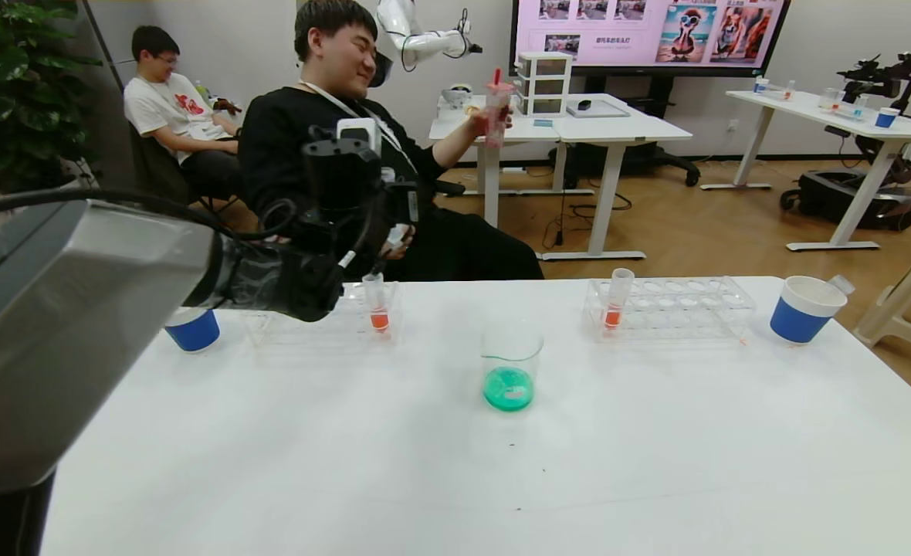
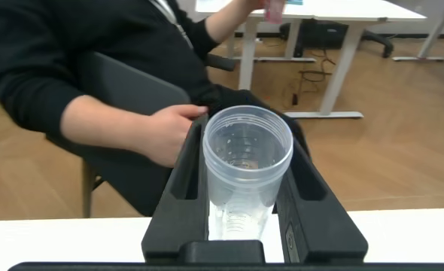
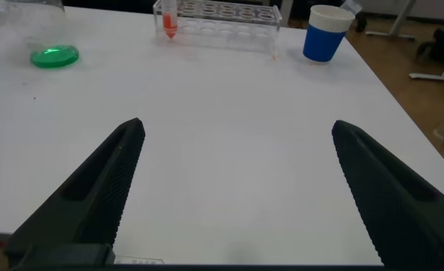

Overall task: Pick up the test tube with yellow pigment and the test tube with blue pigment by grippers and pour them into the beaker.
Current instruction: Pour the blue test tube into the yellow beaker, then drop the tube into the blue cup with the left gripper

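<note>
One empty tube (image 2: 247, 162) sits clamped in the left hand (image 2: 244, 203) (seemingly drained).

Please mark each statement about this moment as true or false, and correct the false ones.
1. The beaker holds green liquid. True.
2. The left gripper holds an empty clear tube. True; no coloured liquid shows in the tube.
3. The right gripper is shut on a tube. False; it is open above the white table and holds nothing.
4. Each of the two clear racks holds a tube with blue liquid. False; each holds one tube with orange-red liquid.
5. A blue-and-white paper cup stands at the right end of the right rack. True.
</note>
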Available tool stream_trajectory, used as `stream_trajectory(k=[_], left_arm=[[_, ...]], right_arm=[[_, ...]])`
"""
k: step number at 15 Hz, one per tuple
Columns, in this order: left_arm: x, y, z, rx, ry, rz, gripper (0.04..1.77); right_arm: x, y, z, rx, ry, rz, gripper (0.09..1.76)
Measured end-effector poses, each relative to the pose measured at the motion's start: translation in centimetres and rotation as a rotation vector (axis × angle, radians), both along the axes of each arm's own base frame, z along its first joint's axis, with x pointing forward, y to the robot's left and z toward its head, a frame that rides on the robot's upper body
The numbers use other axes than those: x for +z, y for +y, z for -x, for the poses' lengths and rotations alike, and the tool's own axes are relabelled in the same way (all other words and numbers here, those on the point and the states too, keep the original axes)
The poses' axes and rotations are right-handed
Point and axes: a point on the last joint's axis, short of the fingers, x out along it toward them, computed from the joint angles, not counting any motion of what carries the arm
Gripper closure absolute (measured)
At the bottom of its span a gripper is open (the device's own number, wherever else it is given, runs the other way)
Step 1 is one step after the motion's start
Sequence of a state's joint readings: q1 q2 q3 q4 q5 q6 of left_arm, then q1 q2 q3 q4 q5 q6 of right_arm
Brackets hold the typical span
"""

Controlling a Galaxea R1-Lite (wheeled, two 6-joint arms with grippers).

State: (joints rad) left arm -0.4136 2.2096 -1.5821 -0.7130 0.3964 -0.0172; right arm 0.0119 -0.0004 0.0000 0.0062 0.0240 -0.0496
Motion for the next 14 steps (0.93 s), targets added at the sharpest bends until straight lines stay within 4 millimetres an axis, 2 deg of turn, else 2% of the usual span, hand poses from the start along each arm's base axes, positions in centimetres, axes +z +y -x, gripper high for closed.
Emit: stream_trajectory(k=[2,4,7,9,14], left_arm=[[0.3,4.6,-0.6,0.034,0.011,-0.004,1.30],[0.7,10.1,-1.1,0.097,0.013,0.000,1.30],[1.0,17.7,-1.1,0.209,0.013,0.006,1.30],[0.5,21.5,-0.4,0.262,0.036,0.014,1.30],[-1.2,29.1,2.0,0.383,0.003,0.012,1.30]], right_arm=[[0.0,0.0,0.0,0.000,0.000,0.000,0.11],[0.0,0.0,0.0,0.000,0.000,0.000,0.11],[0.0,0.0,0.0,0.000,0.000,0.000,0.11],[0.0,0.0,0.0,0.000,0.000,0.000,0.11],[0.0,0.0,0.0,0.000,0.000,0.000,0.11]])
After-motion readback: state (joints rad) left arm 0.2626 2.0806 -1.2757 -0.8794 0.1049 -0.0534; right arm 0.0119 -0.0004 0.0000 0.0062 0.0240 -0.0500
